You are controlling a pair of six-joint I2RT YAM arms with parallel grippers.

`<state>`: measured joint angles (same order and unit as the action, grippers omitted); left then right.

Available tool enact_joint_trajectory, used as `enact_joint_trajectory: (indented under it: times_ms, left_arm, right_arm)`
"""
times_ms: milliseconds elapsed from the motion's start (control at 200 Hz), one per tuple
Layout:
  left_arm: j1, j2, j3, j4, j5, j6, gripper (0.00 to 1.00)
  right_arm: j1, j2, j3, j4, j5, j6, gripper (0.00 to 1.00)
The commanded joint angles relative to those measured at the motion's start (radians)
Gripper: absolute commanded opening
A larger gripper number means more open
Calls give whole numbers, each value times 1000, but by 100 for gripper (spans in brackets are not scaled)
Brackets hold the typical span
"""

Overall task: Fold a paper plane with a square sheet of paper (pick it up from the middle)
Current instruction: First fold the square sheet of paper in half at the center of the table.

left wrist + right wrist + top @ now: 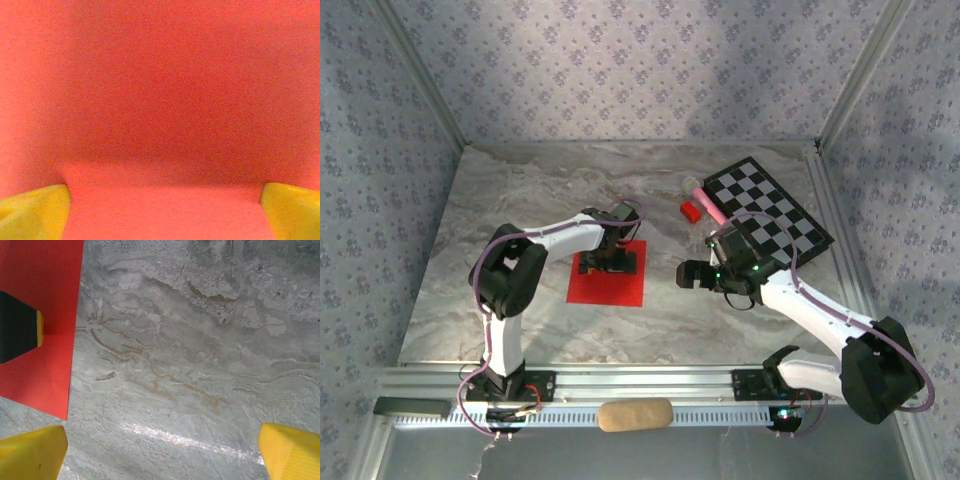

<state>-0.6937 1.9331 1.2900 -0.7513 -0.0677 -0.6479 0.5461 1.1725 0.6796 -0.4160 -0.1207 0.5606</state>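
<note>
The square sheet of paper is bright red and lies flat on the marble table, left of centre. My left gripper hangs low over its middle, pointing down. In the left wrist view the red sheet spans the frame, and the gripper is open, its yellow fingertips wide apart above the paper. My right gripper sits to the right of the sheet. It is open over bare marble, with the sheet's edge and a left finger at the upper left.
A small red block and a pink object lie behind the right gripper. A black-and-white checkerboard sits at the back right. A tan pad rests on the front rail. Patterned walls enclose the table.
</note>
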Motion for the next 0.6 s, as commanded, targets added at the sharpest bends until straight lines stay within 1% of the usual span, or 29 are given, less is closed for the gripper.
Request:
enact_joint_trajectory:
  times_ms: [0, 165, 595]
  left_arm:
    - [-1, 53, -48, 0, 5, -12, 98]
    - [-1, 45, -52, 3, 1, -15, 96]
    - [-1, 23, -54, 14, 0, -18, 95]
  right_arm:
    - [9, 3, 31, -25, 23, -4, 100]
    - [9, 2, 31, -24, 25, -1, 100]
    - [10, -2, 32, -34, 26, -5, 100]
